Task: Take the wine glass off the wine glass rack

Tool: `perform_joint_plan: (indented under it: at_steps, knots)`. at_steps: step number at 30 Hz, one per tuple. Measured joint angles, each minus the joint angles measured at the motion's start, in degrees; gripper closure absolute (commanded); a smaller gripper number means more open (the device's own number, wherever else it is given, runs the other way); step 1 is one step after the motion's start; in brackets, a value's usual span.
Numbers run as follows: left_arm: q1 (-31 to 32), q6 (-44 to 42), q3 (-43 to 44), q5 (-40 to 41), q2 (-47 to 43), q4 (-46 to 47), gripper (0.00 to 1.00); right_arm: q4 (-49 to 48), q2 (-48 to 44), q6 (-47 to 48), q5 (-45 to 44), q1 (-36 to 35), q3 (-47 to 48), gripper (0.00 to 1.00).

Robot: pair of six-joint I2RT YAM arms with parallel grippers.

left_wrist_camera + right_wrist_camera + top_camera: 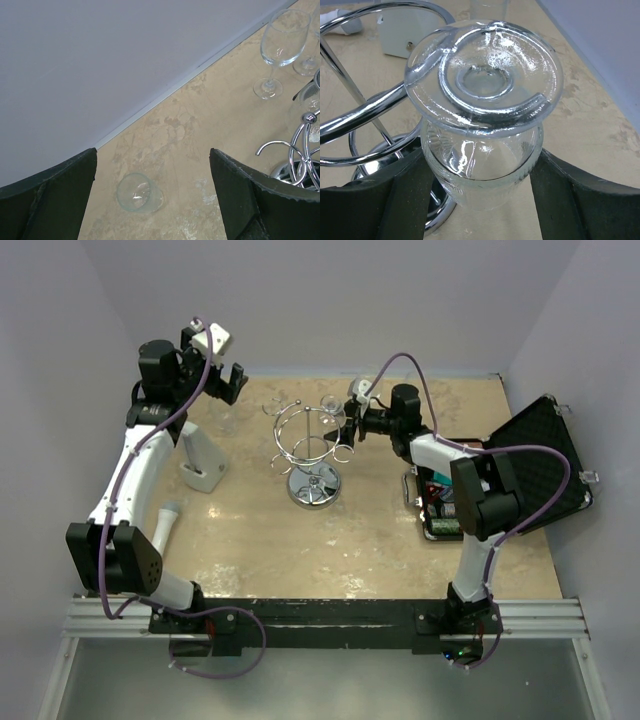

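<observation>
**Right gripper** (478, 172): the jaws stand on either side of the inverted bowl of the wine glass (481, 117). Both pads appear to press the glass wall, so I judge this a grasp, firmness unconfirmed.

**Wine glass:** it hangs upside down with its foot resting on a curled hook of the wine glass rack (362, 122). The stem is hidden below the foot. In the top view the glass hangs at about 2 o'clock of the rack's pole, and the arm reaches in from 3 o'clock.

**Left gripper** (152, 192): released, jaws wide, nothing between them. It hovers near the far wall at about 10 o'clock of the rack, above a small clear glass (139, 192) on the table.

**Step in hand:** securing the glass; it is not yet off the hook.

**Next move, as judged:** raise the foot slightly off the wire, then draw the stem out through the hook's open mouth towards the far wall. The glass should be kept level so the rack is not dragged.
</observation>
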State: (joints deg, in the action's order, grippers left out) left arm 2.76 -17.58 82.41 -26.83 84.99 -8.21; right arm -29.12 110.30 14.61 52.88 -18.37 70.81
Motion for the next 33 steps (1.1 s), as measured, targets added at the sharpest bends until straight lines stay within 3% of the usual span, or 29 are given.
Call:
perform_joint_plan:
  at_steps: [13,17,33]
  knots:
    - [0.37,-0.02,0.0,-0.15,0.61,0.07,0.02,-0.04,-0.11,-0.02,-1.11,-0.13,0.0,0.78]
    - [0.37,-0.02,0.0,-0.39,0.92,0.07,0.02,-0.02,-0.11,-0.02,-1.11,-0.13,0.0,0.99]
    - [0.48,-0.02,0.0,-1.03,1.31,0.09,0.02,0.37,-2.69,0.96,-7.39,-0.37,0.0,1.0]
